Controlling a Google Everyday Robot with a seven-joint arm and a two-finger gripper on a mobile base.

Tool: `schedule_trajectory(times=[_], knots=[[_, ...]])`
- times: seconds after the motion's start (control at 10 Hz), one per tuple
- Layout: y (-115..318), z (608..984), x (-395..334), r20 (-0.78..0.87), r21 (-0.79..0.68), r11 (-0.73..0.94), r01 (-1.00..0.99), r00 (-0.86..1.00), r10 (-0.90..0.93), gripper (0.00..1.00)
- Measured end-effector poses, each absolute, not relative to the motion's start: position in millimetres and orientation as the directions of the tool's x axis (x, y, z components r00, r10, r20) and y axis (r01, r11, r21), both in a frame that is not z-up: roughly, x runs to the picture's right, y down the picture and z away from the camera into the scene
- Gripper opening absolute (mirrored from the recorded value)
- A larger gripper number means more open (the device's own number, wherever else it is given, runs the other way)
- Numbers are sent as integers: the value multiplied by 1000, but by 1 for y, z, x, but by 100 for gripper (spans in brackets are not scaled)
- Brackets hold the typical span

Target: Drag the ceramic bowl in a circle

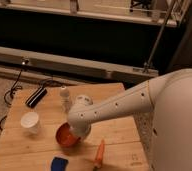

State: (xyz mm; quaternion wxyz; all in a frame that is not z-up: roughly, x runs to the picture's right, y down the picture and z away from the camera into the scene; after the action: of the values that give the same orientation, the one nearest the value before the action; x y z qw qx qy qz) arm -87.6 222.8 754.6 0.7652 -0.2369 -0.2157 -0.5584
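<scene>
The ceramic bowl point(65, 136), round, shallow and red-brown, sits on the wooden table point(114, 125) near the front, left of centre. My arm reaches in from the right and bends down over it. The gripper point(75, 133) is at the bowl's right rim, shut on it, with the fingertips mostly hidden under the wrist. The arm covers the right side of the bowl.
A white cup point(30, 121) stands left of the bowl. A small pale bottle point(64, 96) and a black object point(36, 96) lie farther back. An orange carrot point(99, 154) and a blue object point(59, 163) lie at the front edge. A cable point(11, 92) trails over the floor at left.
</scene>
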Motion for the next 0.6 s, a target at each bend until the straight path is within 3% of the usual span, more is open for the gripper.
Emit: schedule_trajectory(times=[0.3, 0.6], knots=[[183, 773, -124, 553, -120, 178, 977, 215, -805, 0], [177, 793, -157, 576, -67, 112, 991, 130, -807, 0]])
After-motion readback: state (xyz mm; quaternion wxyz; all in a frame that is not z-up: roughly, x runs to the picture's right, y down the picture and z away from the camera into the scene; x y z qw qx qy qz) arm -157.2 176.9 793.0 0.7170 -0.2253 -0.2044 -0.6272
